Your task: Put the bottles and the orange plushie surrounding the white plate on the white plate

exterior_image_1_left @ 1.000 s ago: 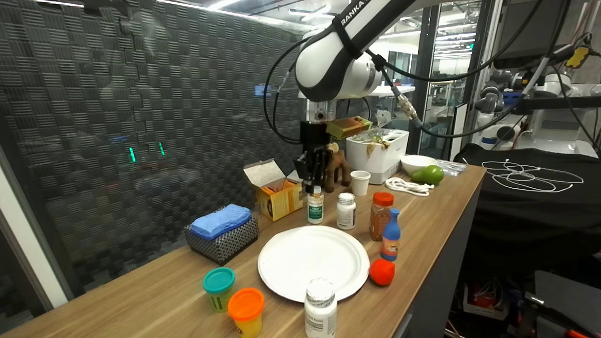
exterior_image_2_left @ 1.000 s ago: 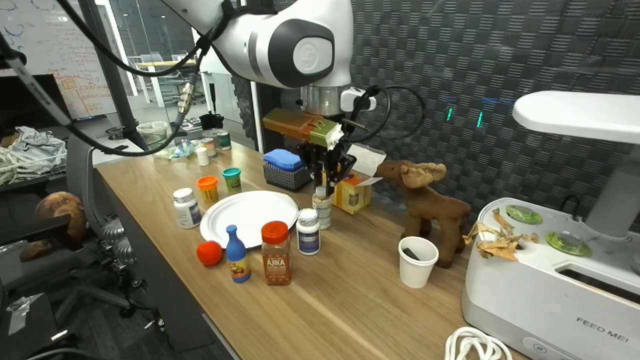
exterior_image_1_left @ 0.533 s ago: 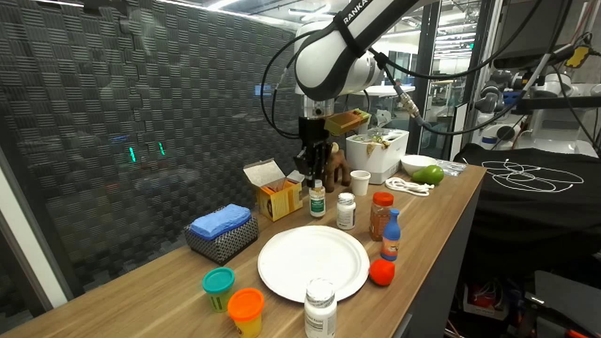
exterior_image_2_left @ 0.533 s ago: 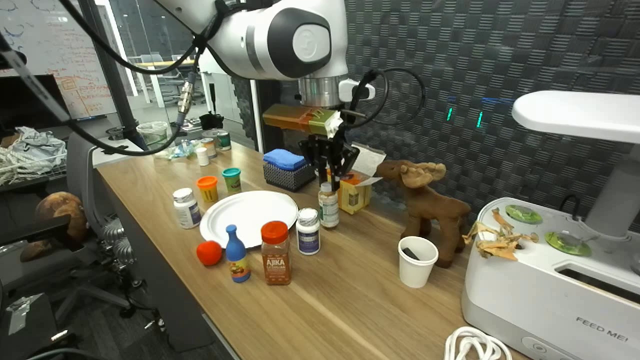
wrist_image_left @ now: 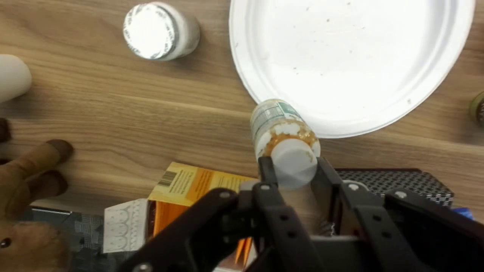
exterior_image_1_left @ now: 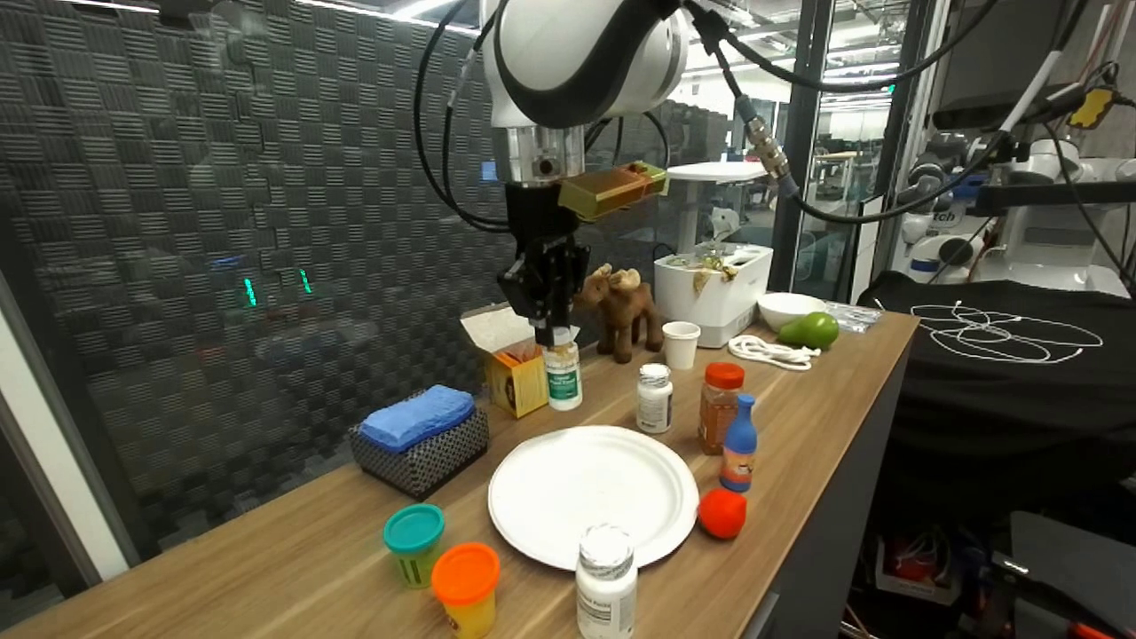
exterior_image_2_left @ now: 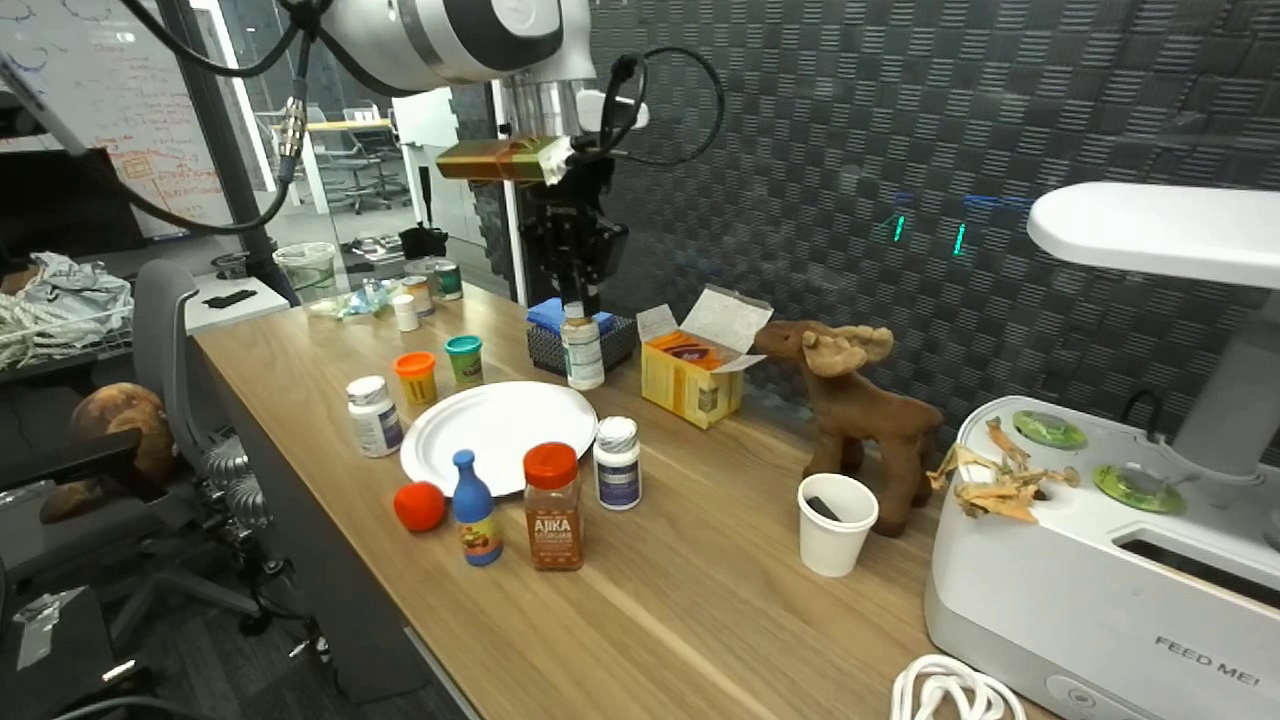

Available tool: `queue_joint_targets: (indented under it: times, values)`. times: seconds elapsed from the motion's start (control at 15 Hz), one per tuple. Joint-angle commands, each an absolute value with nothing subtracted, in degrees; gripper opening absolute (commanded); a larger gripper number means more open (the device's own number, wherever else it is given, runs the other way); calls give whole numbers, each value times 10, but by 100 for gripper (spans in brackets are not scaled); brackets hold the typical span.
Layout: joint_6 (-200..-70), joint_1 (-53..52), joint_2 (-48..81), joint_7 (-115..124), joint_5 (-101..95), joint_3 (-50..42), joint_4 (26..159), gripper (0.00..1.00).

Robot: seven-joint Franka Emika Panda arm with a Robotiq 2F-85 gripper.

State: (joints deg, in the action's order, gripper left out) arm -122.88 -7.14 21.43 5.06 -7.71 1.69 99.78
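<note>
– Do our fingers hold anything?

– Yes. In the wrist view we see the gripper narrowed on the white cap of the green-labelled bottle, a finger at either side.

– What differs from half a second ago?

– We find bottle and gripper moved together: toward nine o'clock in an exterior view, where the bottle now hides part of the yellow box; toward ten o'clock in an exterior view, where it now overlaps the dark basket. Its base clears the table.

– Where is the white plate?

– At one o'clock from the fingers in the wrist view, and only there do we see dark specks on it.

– And outside that view?

– We see the orange plushie just beside the plate's three o'clock in an exterior view; in an exterior view we read AJIKA on the red-capped jar.
</note>
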Motion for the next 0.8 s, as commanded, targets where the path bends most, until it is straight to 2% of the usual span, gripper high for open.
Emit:
queue_joint_targets:
  times: [0.0, 0.73]
  values:
    - [-1199, -80, 186, 71, -63, 30, 1026, 8]
    - [-1312, -64, 192, 42, 12, 46, 1099, 7]
